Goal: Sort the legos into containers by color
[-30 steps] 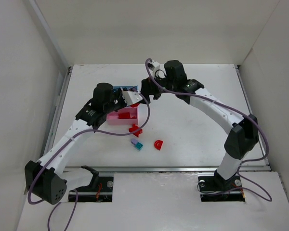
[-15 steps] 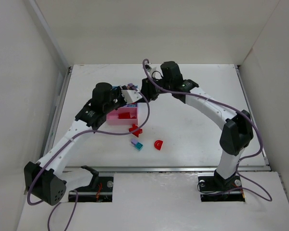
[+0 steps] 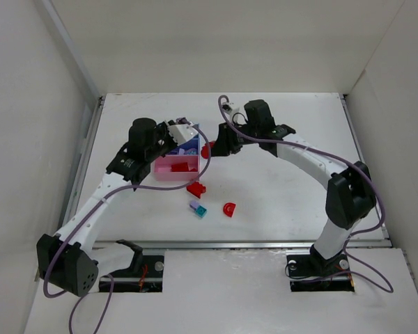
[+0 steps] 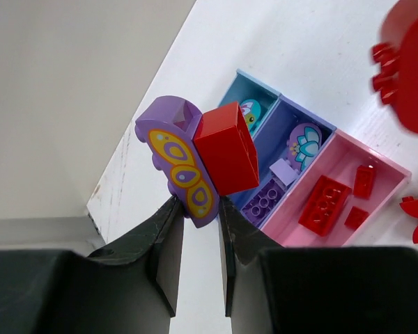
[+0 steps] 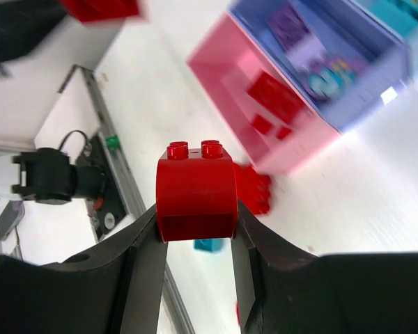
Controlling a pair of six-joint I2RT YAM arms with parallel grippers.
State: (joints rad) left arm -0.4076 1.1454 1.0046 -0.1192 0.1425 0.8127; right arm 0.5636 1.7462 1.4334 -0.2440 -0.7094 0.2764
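Note:
My left gripper (image 4: 198,205) is shut on a purple butterfly lego (image 4: 177,156) with a red brick (image 4: 226,146) stuck to it, held above the containers: light blue tray (image 4: 238,78), purple-blue tray (image 4: 266,136), pink tray (image 4: 393,170). Red bricks (image 4: 324,204) lie in the pink tray and a purple brick (image 4: 265,200) in the purple-blue one. My right gripper (image 5: 196,216) is shut on a rounded red brick (image 5: 196,188), just right of the trays (image 3: 173,172) in the top view. On the table lie a red brick (image 3: 196,188), a lilac-and-teal pair (image 3: 197,209) and a red arch (image 3: 228,209).
White walls enclose the table (image 3: 299,188) on three sides. A metal rail (image 3: 251,244) runs along the near edge, in front of both arm bases. The two grippers hang close together, left gripper (image 3: 183,131) and right gripper (image 3: 210,147).
My right gripper has shut on the rounded red brick and drawn away to the right of the left gripper. The left gripper has shifted slightly left and back, still gripping its piece.

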